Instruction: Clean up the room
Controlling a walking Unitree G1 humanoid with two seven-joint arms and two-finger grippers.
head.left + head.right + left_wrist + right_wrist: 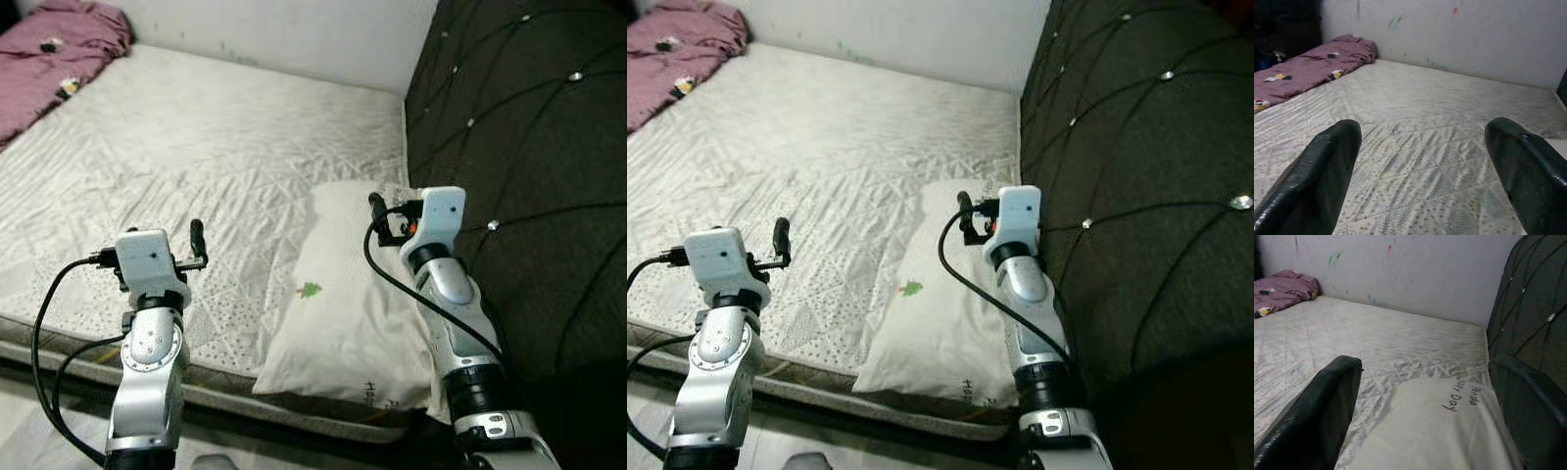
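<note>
A bare white quilted mattress (pixel 196 147) lay before the robot, its stitched diamond pattern running back to a pale wall (pixel 294 34) smudged with faint green and red marks; along the robot's right side stood a dark tufted headboard (pixel 529 147) set with small shiny buttons. A white rectangular pillow (pixel 343 304) with a small green tree motif and dark lettering rested on the mattress, its long side against the headboard and its near end reaching the mattress edge; in the right wrist view the words "Day" and "Anda" could be read on it. At the far corner on the robot's left, against the wall, a crumpled mauve blanket (pixel 54 59) with small printed patches lay bunched on the mattress, well apart from the pillow.

The left gripper (pixel 1425 161) hovered above the near part of the mattress, well to the left of the pillow; its two black fingers (pixel 1317 181) stood widely spread with only quilted fabric between them, holding nothing. The right gripper (pixel 1425 406) hung over the pillow, close to the headboard; its fingers (pixel 1317 411) were likewise spread wide, the pillow's lettered end showing between them, and they had hold of nothing; they did not touch the pillow. Black cables looped from both silver wrists down along the arms.
</note>
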